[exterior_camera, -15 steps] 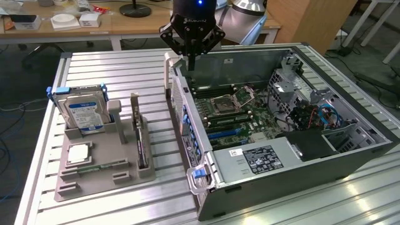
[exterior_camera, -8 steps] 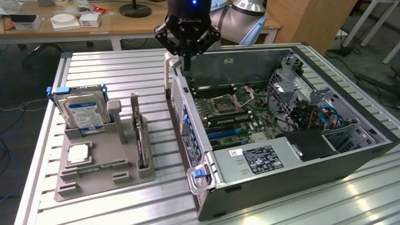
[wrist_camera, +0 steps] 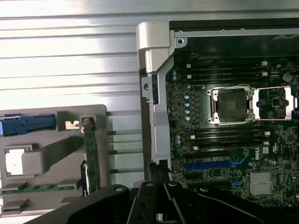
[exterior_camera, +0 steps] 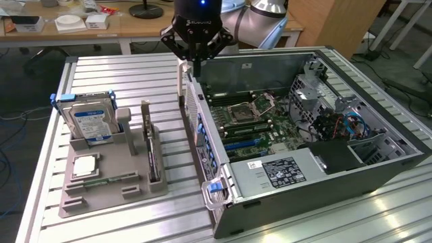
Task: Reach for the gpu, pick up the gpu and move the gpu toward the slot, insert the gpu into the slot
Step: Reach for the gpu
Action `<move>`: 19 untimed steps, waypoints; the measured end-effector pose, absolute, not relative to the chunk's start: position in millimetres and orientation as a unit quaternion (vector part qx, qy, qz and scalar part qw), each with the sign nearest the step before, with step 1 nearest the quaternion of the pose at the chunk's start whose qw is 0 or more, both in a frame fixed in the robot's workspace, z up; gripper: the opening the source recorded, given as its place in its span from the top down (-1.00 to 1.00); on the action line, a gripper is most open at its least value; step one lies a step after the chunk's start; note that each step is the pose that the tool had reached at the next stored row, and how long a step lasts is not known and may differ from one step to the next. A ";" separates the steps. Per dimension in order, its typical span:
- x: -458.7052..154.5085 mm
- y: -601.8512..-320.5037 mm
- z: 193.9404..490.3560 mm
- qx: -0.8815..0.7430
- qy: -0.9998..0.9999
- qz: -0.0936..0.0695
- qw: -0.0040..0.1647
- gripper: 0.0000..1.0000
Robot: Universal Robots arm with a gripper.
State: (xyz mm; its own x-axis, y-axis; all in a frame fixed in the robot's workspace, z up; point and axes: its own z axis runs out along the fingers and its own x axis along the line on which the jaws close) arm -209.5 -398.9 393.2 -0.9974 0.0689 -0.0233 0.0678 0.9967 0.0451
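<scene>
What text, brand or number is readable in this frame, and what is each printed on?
"ROBOTIQ", faint, on the body of the hand.
"DELL", turned sideways, on the motherboard.
Too small to read: the hard drive label.
Too small to read: the power supply label.

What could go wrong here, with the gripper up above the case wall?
The shut gripper hangs right over the case wall; dropping straight down could strike it. The gpu stands upright in a narrow holder, so a skewed grasp might jam or tip it.
</scene>
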 end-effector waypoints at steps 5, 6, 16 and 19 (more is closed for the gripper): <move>-216.6 -398.9 393.2 0.034 0.999 0.022 0.012 0.80; -217.9 -398.9 393.2 0.034 0.999 0.022 0.012 0.80; -231.3 -398.9 393.2 0.033 0.999 0.022 0.012 0.80; -235.1 -398.9 393.1 0.033 0.999 0.022 0.012 0.80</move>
State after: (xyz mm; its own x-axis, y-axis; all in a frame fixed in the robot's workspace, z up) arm -235.1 -398.9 393.1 -0.9975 0.0672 -0.0234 0.0661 0.9968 0.0451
